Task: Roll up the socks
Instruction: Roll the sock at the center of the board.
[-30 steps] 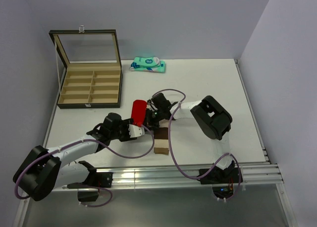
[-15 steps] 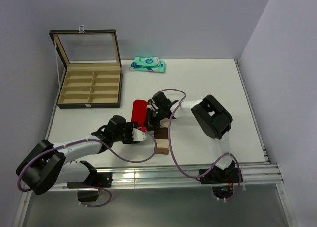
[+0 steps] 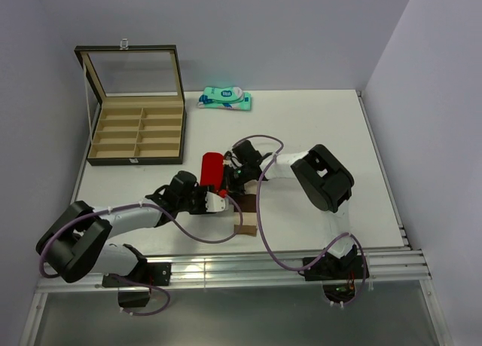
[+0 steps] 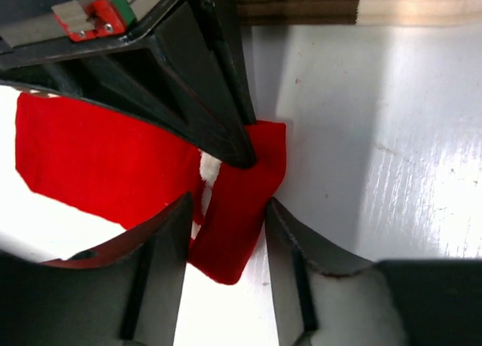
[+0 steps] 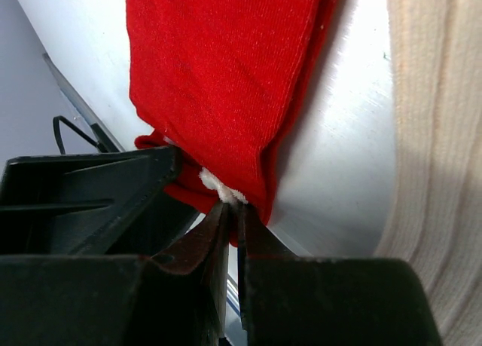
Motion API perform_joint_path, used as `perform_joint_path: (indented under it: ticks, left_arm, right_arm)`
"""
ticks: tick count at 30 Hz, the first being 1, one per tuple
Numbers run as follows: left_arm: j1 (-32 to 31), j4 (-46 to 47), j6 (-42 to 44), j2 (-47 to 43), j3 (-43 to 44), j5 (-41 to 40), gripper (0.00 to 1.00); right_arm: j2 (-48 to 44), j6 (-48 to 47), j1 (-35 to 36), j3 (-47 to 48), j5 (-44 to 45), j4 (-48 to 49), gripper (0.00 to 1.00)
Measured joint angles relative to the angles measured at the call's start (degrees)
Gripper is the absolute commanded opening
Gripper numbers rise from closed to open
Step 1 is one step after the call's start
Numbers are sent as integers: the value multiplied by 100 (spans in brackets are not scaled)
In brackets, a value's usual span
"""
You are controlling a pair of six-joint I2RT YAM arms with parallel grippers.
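Note:
The red sock (image 3: 212, 168) lies mid-table, its near end folded over. My right gripper (image 3: 229, 183) is shut on that fold's edge (image 5: 233, 210), where a bit of white lining shows. My left gripper (image 3: 220, 201) is open, and its two fingers straddle the same folded red end (image 4: 227, 214) just below the right fingers (image 4: 222, 112); a narrow gap remains beside the cloth. The beige sock (image 3: 245, 215) with brown bands lies flat just right of both grippers, and it also shows along the top edge of the left wrist view (image 4: 301, 3) and at the right of the right wrist view (image 5: 440, 173).
A wooden compartment box (image 3: 137, 132) with its glass lid raised stands at the back left. A teal-and-white flat packet (image 3: 224, 98) lies at the back centre. The metal rail (image 3: 248, 267) runs along the table's near edge.
My left gripper has slid right to the red sock's folded end and its jaws have narrowed around it. The right gripper has held its pinch in place.

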Motion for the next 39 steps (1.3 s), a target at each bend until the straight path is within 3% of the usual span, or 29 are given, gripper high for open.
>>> perform_joint_path:
  ticks: [5, 10, 12, 16, 20, 30, 34, 39]
  left_arm:
    - [15, -114, 9, 114, 101, 166, 36]
    - [299, -822, -15, 376, 544, 671, 21]
    - [496, -1204, -37, 568, 850, 1021, 18]
    - [940, -2039, 17, 925, 1416, 1794, 12]
    - [1346, -3005, 219, 1305, 1956, 2275, 10]
    - [1980, -5606, 1342, 2706, 3329, 3235, 4]
    - [2218, -6806, 1840, 3449, 3895, 3567, 3]
    - [2382, -7604, 2083, 3873, 4109, 3661, 3]
  right_arm:
    - [0, -37, -24, -9, -37, -13, 0]
    - [-66, -35, -33, -101, -26, 44, 2]
    - [-138, -33, -33, -195, 37, 105, 8]
    - [-420, -11, 4, -505, 321, 369, 36]
    - [-973, -85, 42, -962, 938, 514, 48]
    - [-2463, -577, 278, -2396, 2927, 1099, 45]
    - [-2938, -929, 942, -2763, 3585, 1585, 43]
    - [-3032, -1410, 1637, -2863, 3877, 2387, 40]
